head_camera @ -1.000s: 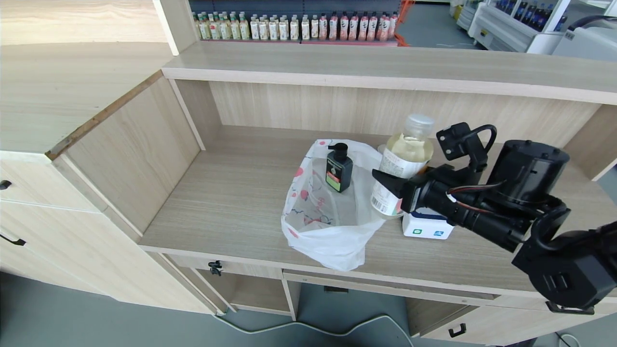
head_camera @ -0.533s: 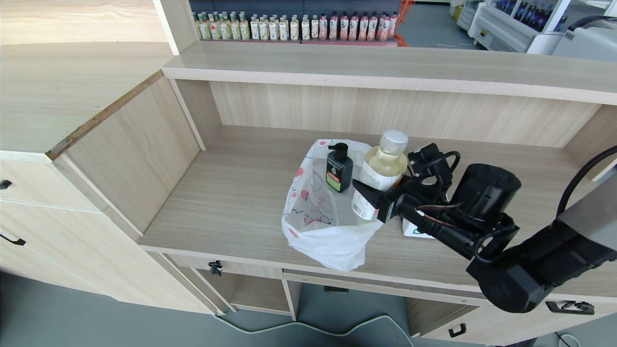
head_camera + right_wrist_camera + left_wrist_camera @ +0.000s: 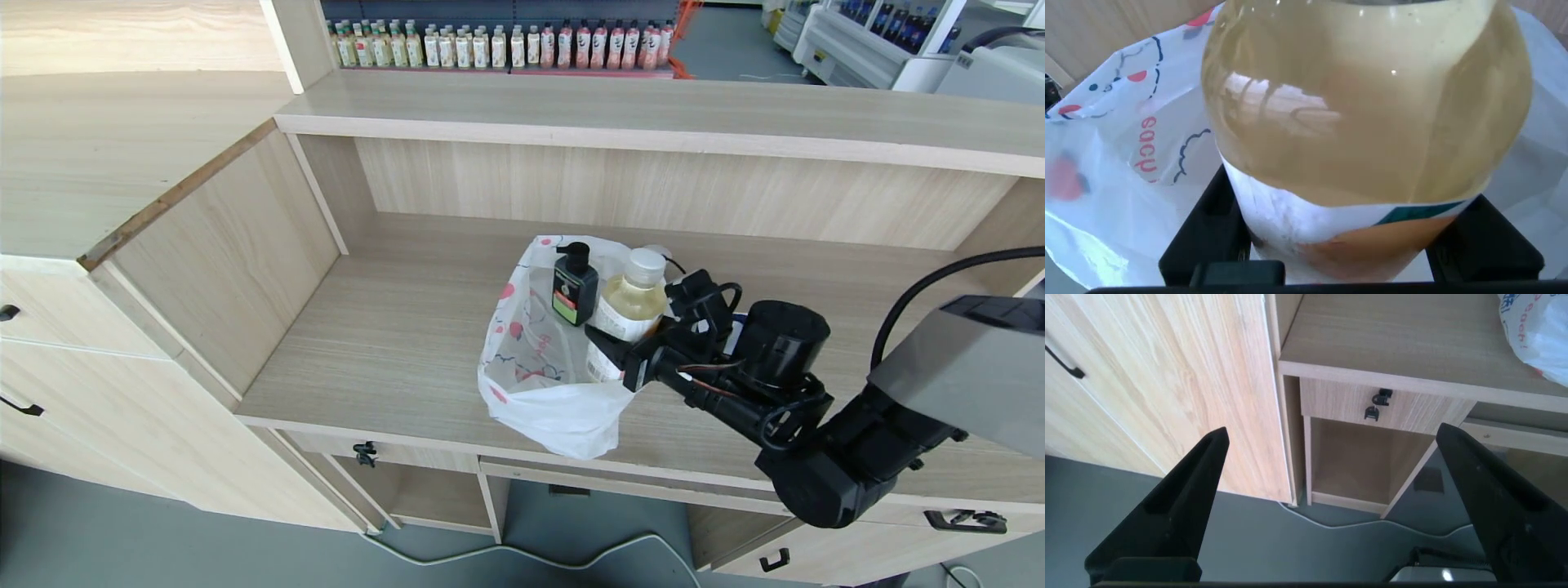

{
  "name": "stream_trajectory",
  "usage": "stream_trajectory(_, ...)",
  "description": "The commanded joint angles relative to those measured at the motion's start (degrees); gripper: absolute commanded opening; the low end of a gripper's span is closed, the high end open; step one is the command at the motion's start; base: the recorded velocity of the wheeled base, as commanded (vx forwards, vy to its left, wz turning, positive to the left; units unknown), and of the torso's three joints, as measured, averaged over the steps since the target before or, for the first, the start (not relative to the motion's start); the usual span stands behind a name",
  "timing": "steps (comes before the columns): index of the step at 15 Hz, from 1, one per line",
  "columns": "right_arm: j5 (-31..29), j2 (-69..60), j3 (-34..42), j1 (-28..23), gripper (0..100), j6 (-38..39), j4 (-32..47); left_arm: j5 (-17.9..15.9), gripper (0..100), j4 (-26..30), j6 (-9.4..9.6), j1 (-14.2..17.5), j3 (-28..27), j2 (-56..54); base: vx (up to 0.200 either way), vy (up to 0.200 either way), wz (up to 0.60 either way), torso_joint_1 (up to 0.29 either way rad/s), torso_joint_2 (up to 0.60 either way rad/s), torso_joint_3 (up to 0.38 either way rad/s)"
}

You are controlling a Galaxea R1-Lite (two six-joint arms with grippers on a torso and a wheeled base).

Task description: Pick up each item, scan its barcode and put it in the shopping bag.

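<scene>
Right gripper [image 3: 611, 353] pinching drink bottle [image 3: 627, 304] at right rim of shopping bag [image 3: 522, 363], pump bottle [image 3: 574, 287] just beside, left gripper [image 3: 1333, 434] spread, well apart from bag

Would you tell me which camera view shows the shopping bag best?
The head view: the whole shopping bag lies open on the counter. The right wrist view gives a stretch of its printed plastic behind the drink bottle; the left wrist view catches one corner.
</scene>
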Motion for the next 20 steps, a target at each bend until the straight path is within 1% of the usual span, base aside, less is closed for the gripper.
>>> stream_trajectory(1,0.03,1.21,0.31,-0.08,0,-0.21,-0.45,0.04,100,0.05,-0.01,0.04,0.00,-0.02,0.000,0.000,0.00,0.000,0.00,0.000)
stream_trajectory(3,0.21,1.73,0.31,-0.61,0,-1.53,-0.71,0.04,100,-0.04,-0.01,0.04,0.00,-0.02,0.000,0.000,0.00,0.000,0.00,0.000)
stream_trajectory(6,0.56,1.82,0.49,-0.70,0,-1.53,-0.71,0.04,100,-0.04,-0.01,0.04,0.00,-0.02,0.000,0.000,0.00,0.000,0.00,0.000)
stream_trajectory(7,1.09,1.82,0.93,-0.70,100,-1.53,-0.71,0.04,100,-0.04,-0.01,0.04,0.00,-0.02,0.000,0.000,0.00,0.000,0.00,0.000)
stream_trajectory(10,1.70,-0.02,0.84,-0.26,100,-1.18,-0.19,0.04,100,-0.04,-0.01,0.04,0.00,-0.02,0.000,0.000,0.00,0.000,0.00,0.000)
stream_trajectory(12,3.46,-3.72,0.93,-0.17,100,-1.00,0.69,0.04,100,-0.04,-0.01,0.04,0.00,-0.02,0.000,0.000,0.00,0.000,0.00,0.000)
stream_trajectory(13,4.16,-5.74,1.02,-0.26,100,-1.00,1.75,0.04,100,-0.04,-0.01,0.04,0.00,-0.02,0.000,0.000,0.00,0.000,0.00,0.000)
stream_trajectory(16,4.51,-16.90,3.74,-0.34,100,-1.00,9.31,0.04,100,0.05,-0.01,0.04,0.00,-0.02,0.000,0.000,0.00,0.000,0.00,0.000)
stream_trajectory(18,4.51,-20.94,6.64,-0.87,100,-1.18,11.50,0.04,100,-0.04,-0.01,0.04,0.00,-0.02,0.000,0.000,0.00,0.000,0.00,0.000)
stream_trajectory(20,4.25,-23.58,7.26,-1.40,100,-1.35,12.03,0.04,100,-0.04,-0.01,0.04,0.00,-0.02,0.000,0.000,0.00,0.000,0.00,0.000)
